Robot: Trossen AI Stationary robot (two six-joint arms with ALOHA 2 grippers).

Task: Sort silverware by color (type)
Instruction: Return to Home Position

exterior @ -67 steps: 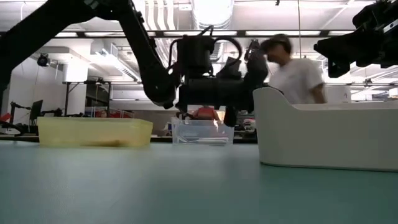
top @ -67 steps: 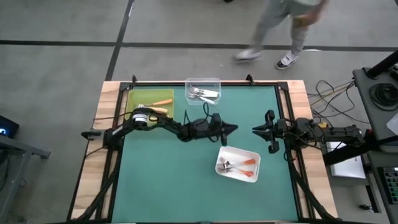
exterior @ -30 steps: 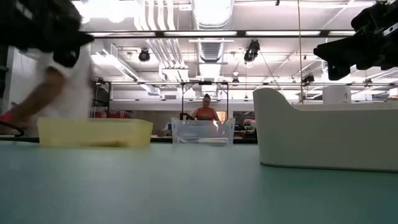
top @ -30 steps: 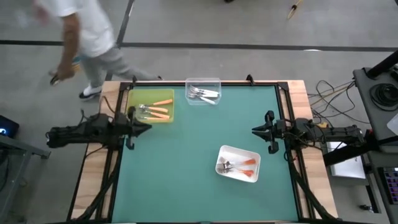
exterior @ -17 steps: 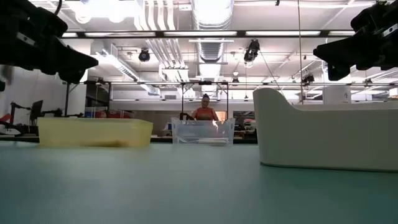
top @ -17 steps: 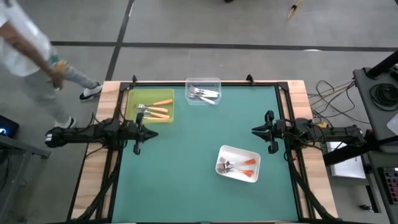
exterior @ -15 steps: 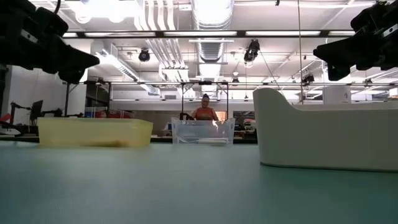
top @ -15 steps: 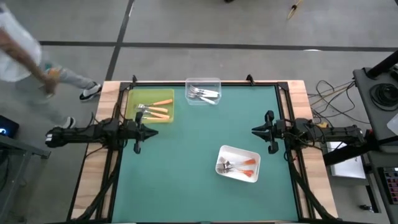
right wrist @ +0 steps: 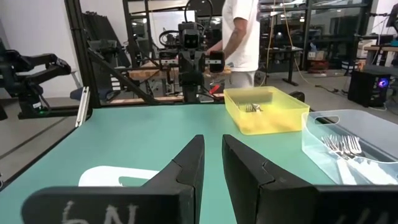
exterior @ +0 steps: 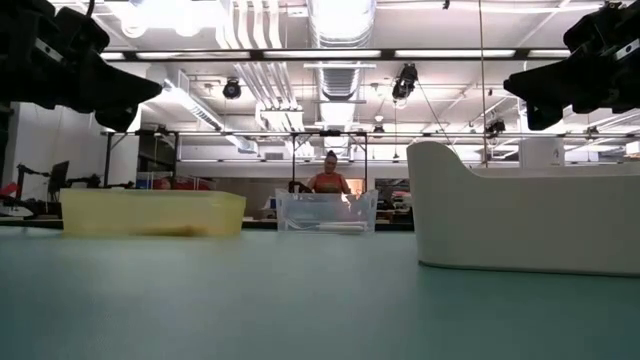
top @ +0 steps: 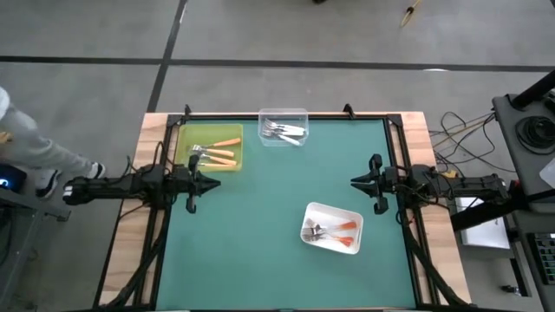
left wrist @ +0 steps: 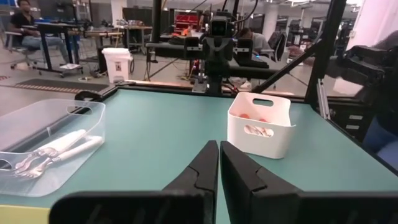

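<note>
- We find the left gripper point(top: 206, 182) at the table's 9 o'clock, clenched and empty.
- The right gripper point(top: 357, 182), at 3 o'clock, is empty, its fingers a slit apart.
- At the left gripper's 12 o'clock, the yellow bin point(top: 185, 139) holds light orange forks point(top: 221, 156).
- At the table's 12 o'clock, the clear bin point(top: 282, 113) holds white forks point(top: 284, 131).
- At the right gripper's 7 o'clock, the white bin point(top: 323, 212) holds red-orange forks point(top: 341, 227).

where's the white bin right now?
High view: the white bin sits right of the table's centre, diagonally below the right gripper, far from the yellow bin at the top-left corner.
</note>
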